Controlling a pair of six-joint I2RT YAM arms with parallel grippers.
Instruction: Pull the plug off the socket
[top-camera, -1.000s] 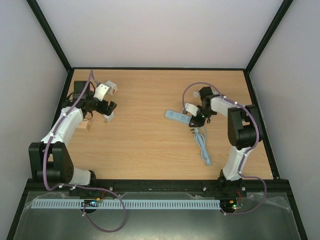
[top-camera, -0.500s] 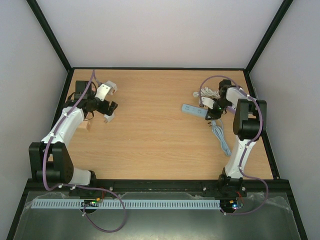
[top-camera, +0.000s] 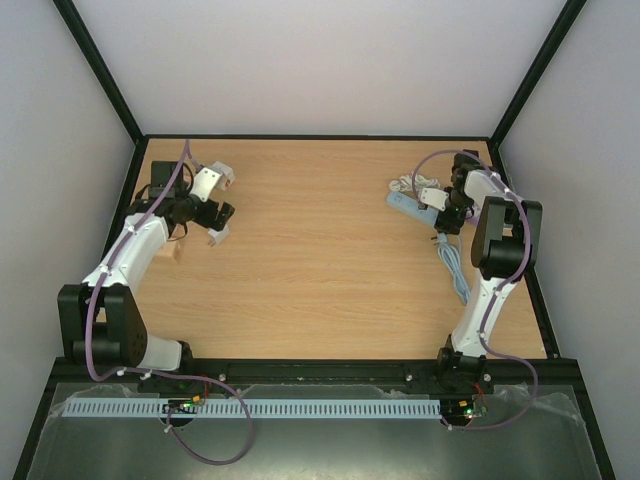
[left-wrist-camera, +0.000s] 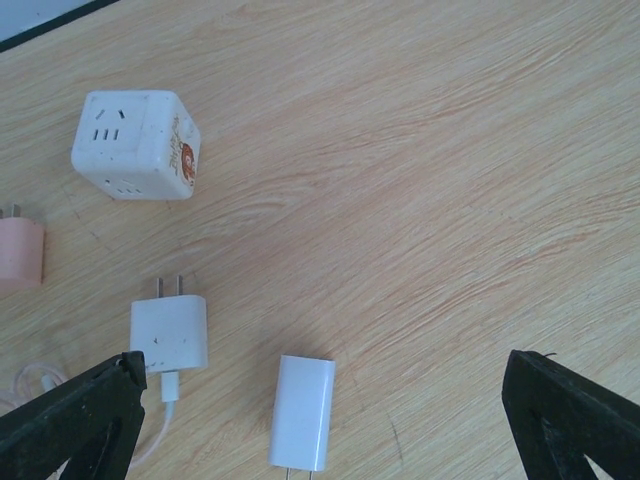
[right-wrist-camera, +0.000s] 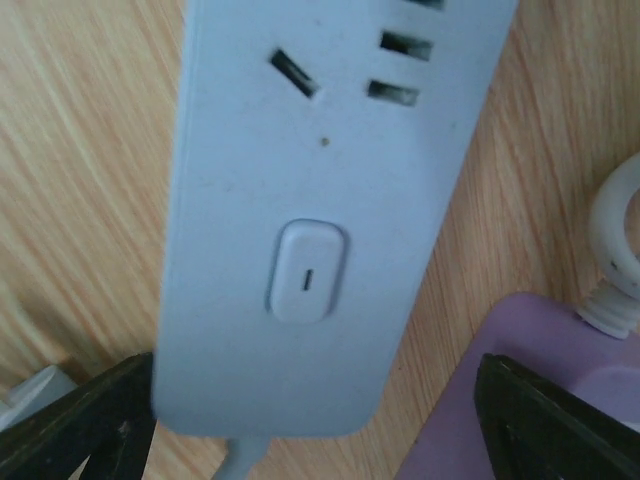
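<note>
The socket is a light blue power strip (right-wrist-camera: 320, 210) (top-camera: 408, 203) lying flat at the back right of the table. Its rocker switch (right-wrist-camera: 306, 268) faces up, and the holes that show hold no plug. My right gripper (right-wrist-camera: 320, 425) (top-camera: 441, 207) stands open over the strip's cord end, one finger at its left edge and the other well clear on the right. Far to the left, my left gripper (left-wrist-camera: 325, 425) (top-camera: 221, 205) hangs open above two loose white charger plugs (left-wrist-camera: 168, 333) (left-wrist-camera: 303, 410) and a white cube socket (left-wrist-camera: 135, 145).
The strip's light blue cord (top-camera: 455, 268) trails toward the front along the right side. A white coiled cable (top-camera: 402, 184) (right-wrist-camera: 618, 250) lies just behind the strip. A pink block (left-wrist-camera: 20, 250) (top-camera: 178, 251) sits by the left chargers. Black frame edges bound the table.
My right arm swung right and toward the back, dragging the power strip and its cord along. Its jaws, shut before, now stand open. The left arm has not moved.
</note>
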